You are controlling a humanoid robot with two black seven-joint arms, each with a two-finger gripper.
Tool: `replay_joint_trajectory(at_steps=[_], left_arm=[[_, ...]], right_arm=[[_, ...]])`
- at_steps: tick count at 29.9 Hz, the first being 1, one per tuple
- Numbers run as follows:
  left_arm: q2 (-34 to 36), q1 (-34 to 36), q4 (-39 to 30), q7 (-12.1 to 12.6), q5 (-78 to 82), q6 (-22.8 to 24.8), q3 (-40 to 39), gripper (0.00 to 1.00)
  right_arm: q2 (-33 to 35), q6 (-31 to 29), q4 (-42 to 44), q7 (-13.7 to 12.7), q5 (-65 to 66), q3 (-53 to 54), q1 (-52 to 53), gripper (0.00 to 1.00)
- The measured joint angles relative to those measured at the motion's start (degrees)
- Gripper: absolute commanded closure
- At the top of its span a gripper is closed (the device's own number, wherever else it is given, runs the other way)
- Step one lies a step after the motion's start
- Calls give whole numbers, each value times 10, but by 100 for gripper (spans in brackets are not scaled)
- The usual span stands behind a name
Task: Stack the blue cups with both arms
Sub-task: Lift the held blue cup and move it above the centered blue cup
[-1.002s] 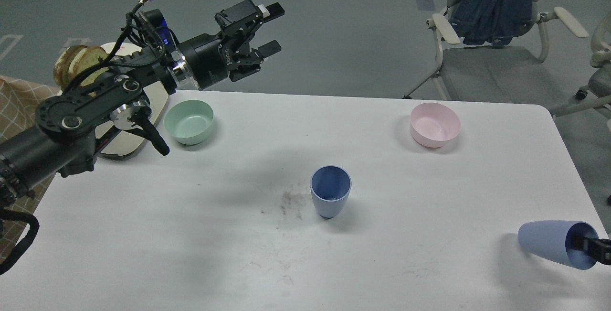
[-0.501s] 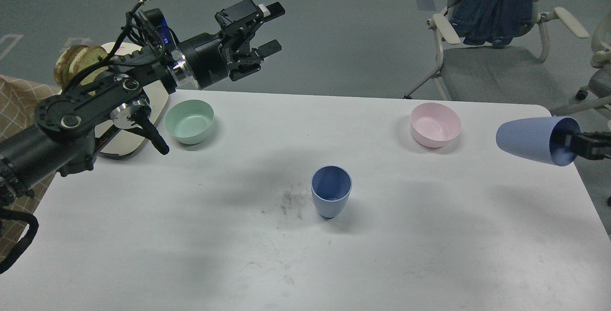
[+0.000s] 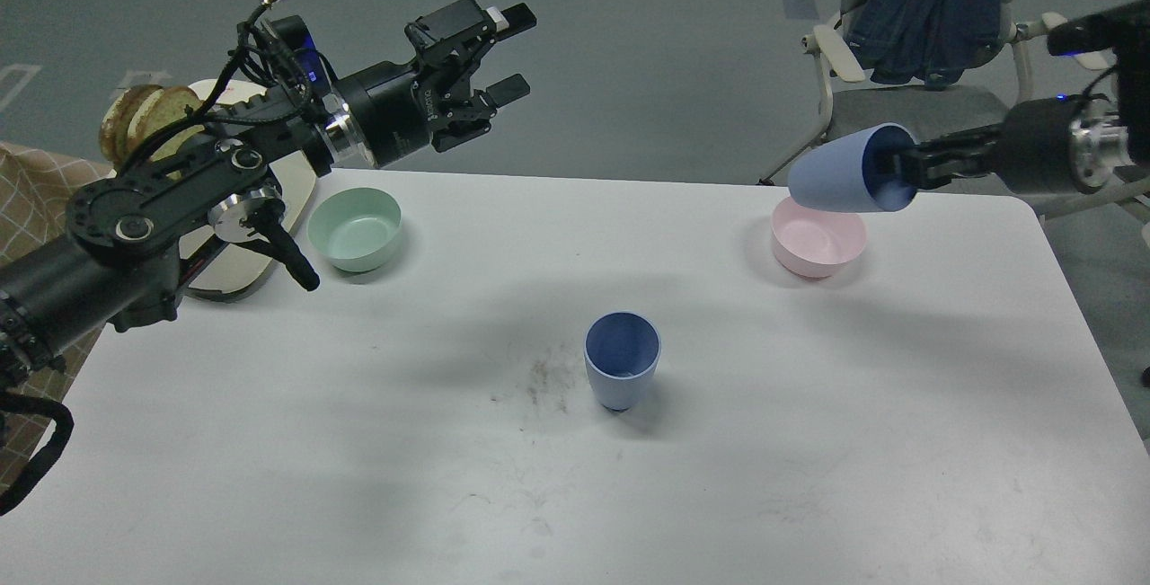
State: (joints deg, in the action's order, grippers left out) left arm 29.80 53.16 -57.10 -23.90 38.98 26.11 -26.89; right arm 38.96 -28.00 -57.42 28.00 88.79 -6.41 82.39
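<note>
One blue cup (image 3: 622, 360) stands upright on the white table (image 3: 575, 477), near its middle. My right gripper (image 3: 891, 169) is shut on the rim of the second blue cup (image 3: 840, 181) and holds it on its side in the air, base pointing left, above the pink bowl. One finger reaches inside the cup. My left gripper (image 3: 510, 55) is open and empty, held high beyond the table's far edge, above and right of the mint-green bowl.
A mint-green bowl (image 3: 355, 228) sits at the far left, a pink bowl (image 3: 816, 243) at the far right. A white board (image 3: 235, 243) lies under my left arm. Office chairs (image 3: 925, 73) stand behind the table. A dark smudge (image 3: 546, 380) marks the table left of the upright cup.
My right arm has lifted its blue cup from low at the right edge, up and leftward, to above the pink bowl. The left arm and the upright cup have not moved.
</note>
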Motion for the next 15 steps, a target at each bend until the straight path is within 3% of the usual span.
replay_joint_trajectory(at_steps=[5, 15], left_arm=[[-2, 0, 1, 0, 0, 0, 0, 4], [-4, 0, 2, 0, 0, 0, 0, 4]], right_arm=[[-86, 0, 7, 0, -4, -75, 54, 100], [-157, 0, -70, 0, -61, -152, 146, 100]])
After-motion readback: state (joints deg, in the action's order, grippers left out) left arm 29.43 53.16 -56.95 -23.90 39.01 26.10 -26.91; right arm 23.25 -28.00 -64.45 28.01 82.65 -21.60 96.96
